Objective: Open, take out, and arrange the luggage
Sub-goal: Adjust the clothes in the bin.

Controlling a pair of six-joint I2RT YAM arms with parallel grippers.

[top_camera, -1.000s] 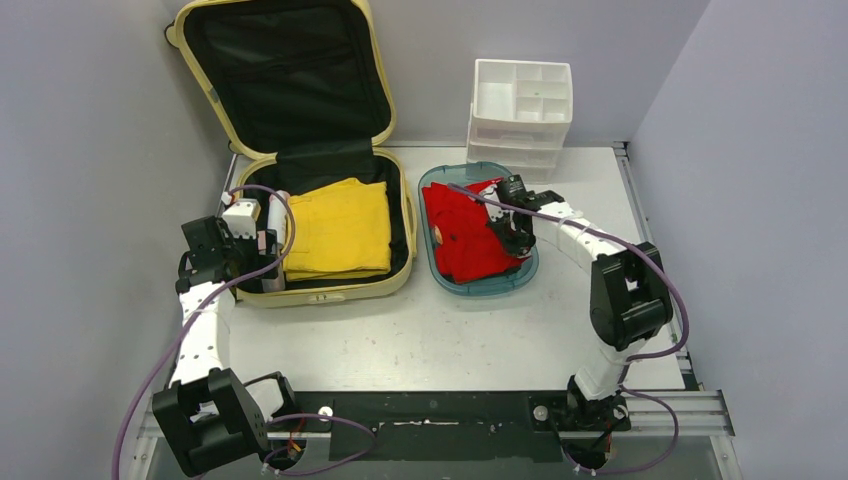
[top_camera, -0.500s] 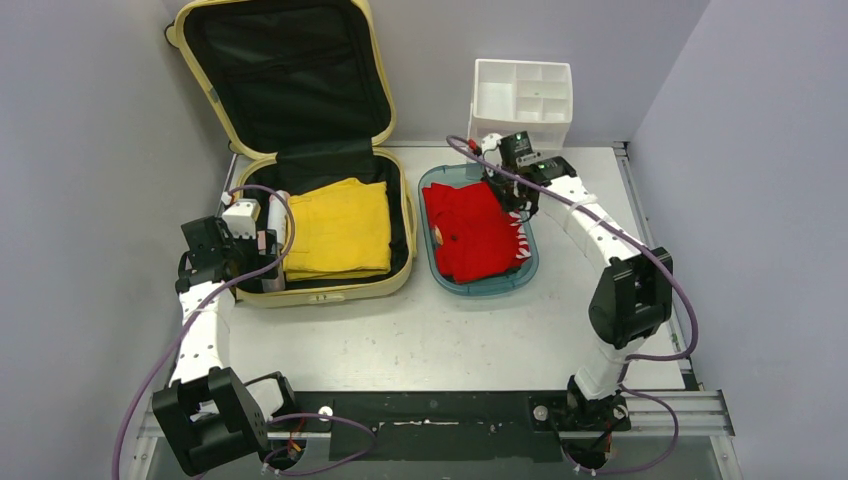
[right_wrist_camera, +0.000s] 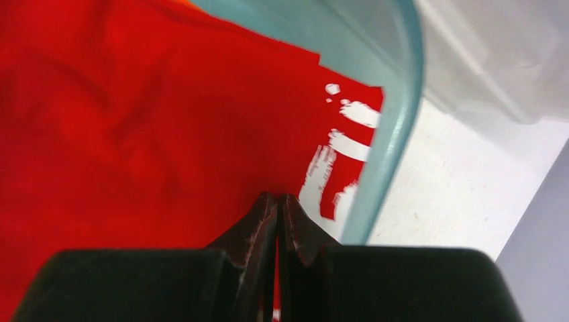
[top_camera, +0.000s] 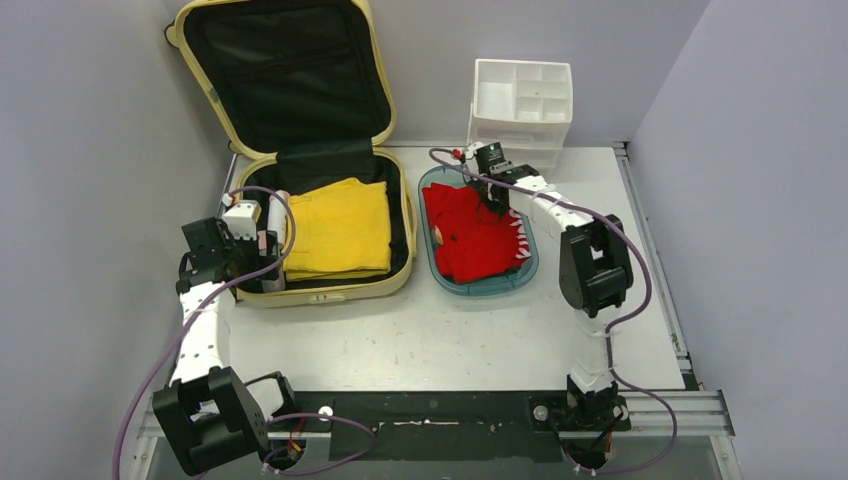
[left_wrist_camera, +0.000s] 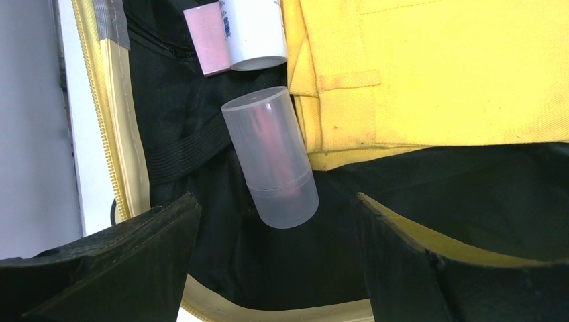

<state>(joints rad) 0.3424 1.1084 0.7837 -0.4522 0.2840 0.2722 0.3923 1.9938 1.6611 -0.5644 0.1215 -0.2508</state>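
Note:
The luggage (top_camera: 330,293), a pale-yellow hard-shell suitcase, lies open at the back left with its lid standing up. A folded yellow garment (top_camera: 338,228) fills its right part. My left gripper (top_camera: 268,262) hangs open over its left strip. In the left wrist view a translucent capped tube (left_wrist_camera: 272,157) lies on the black lining between and just beyond the open gripper (left_wrist_camera: 275,199), untouched; a white bottle (left_wrist_camera: 253,33) and a pink box (left_wrist_camera: 207,39) lie farther on. My right gripper (top_camera: 495,198) is shut, empty, above the red garment (top_camera: 465,235) in the teal tray (top_camera: 490,290).
A white drawer organizer (top_camera: 521,110) stands behind the tray at the back wall. In the right wrist view the tray's rim (right_wrist_camera: 396,121) runs just right of the shut gripper (right_wrist_camera: 278,198). Grey walls close in on the left, back and right.
The right arm has drawn its shut gripper from the tray's middle right to its back end, its elbow folding inward. The left arm has not moved.

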